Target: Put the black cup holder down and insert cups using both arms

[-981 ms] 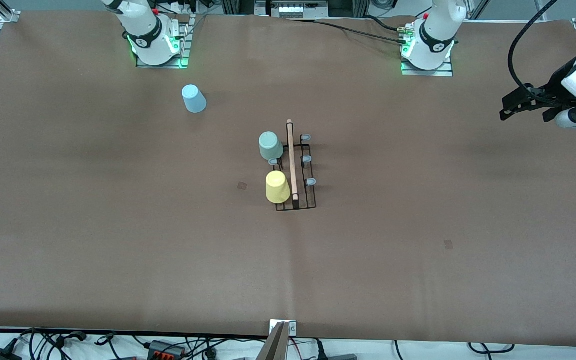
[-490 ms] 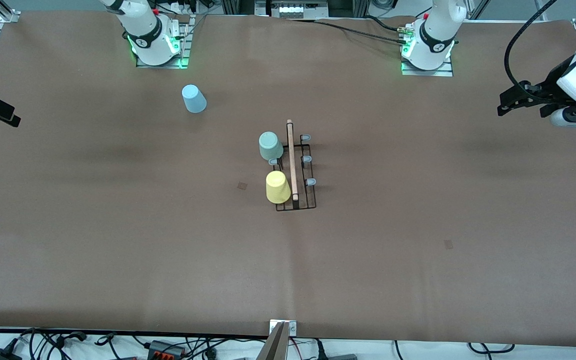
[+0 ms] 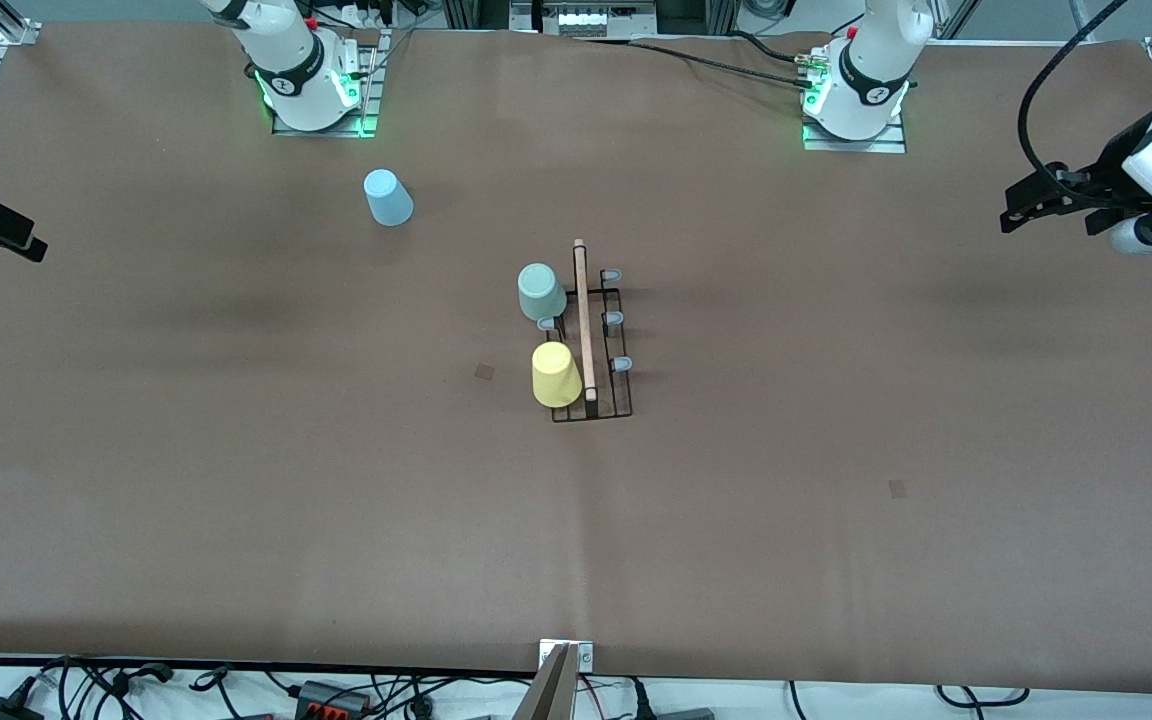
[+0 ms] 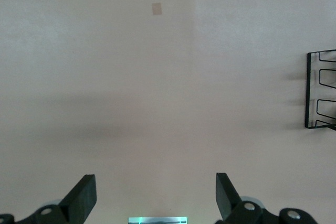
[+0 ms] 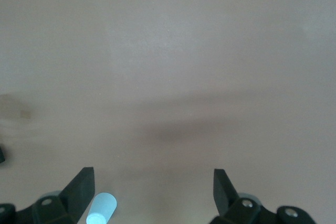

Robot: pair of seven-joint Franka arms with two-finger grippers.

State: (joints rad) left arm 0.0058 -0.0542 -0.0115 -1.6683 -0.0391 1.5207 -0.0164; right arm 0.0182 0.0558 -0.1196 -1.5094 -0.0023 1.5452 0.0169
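Observation:
The black cup holder [image 3: 598, 400] with its wooden rod handle [image 3: 583, 320] stands mid-table. A pale green cup [image 3: 540, 291] and a yellow cup [image 3: 554, 374] sit bottom-up on its pegs on the side toward the right arm's end. Three grey-tipped pegs [image 3: 614, 318] on the other side are bare. A light blue cup [image 3: 388, 197] stands bottom-up on the table near the right arm's base and shows in the right wrist view [image 5: 101, 208]. My left gripper [image 3: 1018, 213] [image 4: 155, 192] is open and empty over its end of the table; the holder's edge [image 4: 320, 90] shows there. My right gripper [image 3: 16, 238] [image 5: 153, 184] is open and empty over its end.
The arm bases [image 3: 316, 95] [image 3: 856, 100] stand along the table's edge farthest from the front camera. Two small dark marks [image 3: 484, 371] [image 3: 897, 488] lie on the brown cover. Cables [image 3: 336, 690] run along the nearest edge.
My right gripper has come in from the table's edge over its end of the table. My left gripper has shifted only slightly. Cups and holder have not moved.

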